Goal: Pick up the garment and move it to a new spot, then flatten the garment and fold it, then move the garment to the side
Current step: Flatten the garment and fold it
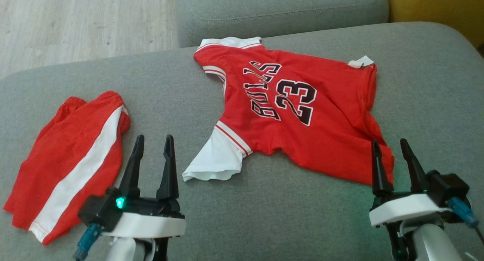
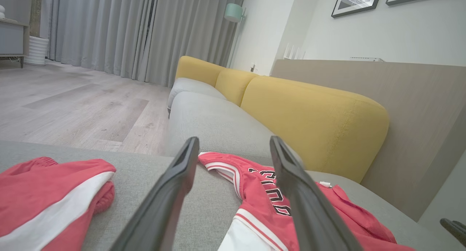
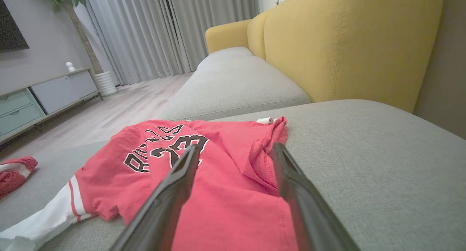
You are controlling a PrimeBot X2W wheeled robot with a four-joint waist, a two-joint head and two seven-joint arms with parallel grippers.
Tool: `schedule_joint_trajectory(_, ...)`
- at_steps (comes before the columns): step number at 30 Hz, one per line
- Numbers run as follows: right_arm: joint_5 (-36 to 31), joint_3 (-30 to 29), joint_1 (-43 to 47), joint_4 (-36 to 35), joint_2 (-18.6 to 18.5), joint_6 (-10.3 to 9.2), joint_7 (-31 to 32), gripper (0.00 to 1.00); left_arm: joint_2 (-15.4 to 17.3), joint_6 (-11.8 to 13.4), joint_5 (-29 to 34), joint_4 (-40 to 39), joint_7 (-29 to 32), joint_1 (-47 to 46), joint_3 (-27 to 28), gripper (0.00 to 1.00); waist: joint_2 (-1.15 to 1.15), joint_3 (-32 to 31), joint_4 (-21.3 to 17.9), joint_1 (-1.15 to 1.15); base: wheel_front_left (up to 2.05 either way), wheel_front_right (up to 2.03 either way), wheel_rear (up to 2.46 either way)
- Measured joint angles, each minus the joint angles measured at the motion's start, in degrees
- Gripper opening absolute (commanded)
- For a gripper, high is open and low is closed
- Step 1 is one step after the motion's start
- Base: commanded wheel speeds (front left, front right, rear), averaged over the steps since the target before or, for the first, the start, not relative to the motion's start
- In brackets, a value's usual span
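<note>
The jersey [image 1: 302, 113] lies on the sofa seat [image 1: 264, 215], right of the shorts [image 1: 72, 159] and apart from them.

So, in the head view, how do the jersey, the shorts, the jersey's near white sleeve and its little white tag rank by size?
Largest first:
jersey
shorts
near white sleeve
white tag
No close calls.

The red jersey [image 1: 295, 117] is smooth, matt cloth; the shorts [image 1: 72, 159] look coarser knit. The grey sofa cushion [image 1: 302, 215] is matt woven fabric.
</note>
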Motion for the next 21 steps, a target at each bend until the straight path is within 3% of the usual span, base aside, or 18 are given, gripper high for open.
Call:
schedule_joint_trajectory(9, 0.3, 0.3, 0.4, -2.7, 0.3, 0.0, 0.0, 1.0, 0.0, 0.1, 1.3, 3.1, 0.0, -0.3, -1.2, 1.0, 0.0, 1.5, -0.1, 0.02, 0.0, 0.0, 0.0)
schedule_joint_trajectory(16, 0.3, -0.5, 0.1, -2.7, 0.3, 0.0, 0.0, 1.0, 0.0, 1.7, 2.5, 15.6, 0.0, -4.6, -6.0, 1.0, 0.0, 3.1, -0.3, 0.02, 0.0, 0.0, 0.0)
schedule_joint_trajectory(21, 0.5, -0.3, -1.3, -2.7, 0.3, 0.0, 0.0, 1.0, 0.0, 4.3, 2.5, 23.0, 2.7, -7.9, -7.7, 1.0, 0.0, 4.0, -1.1, 0.02, 0.0, 0.0, 0.0)
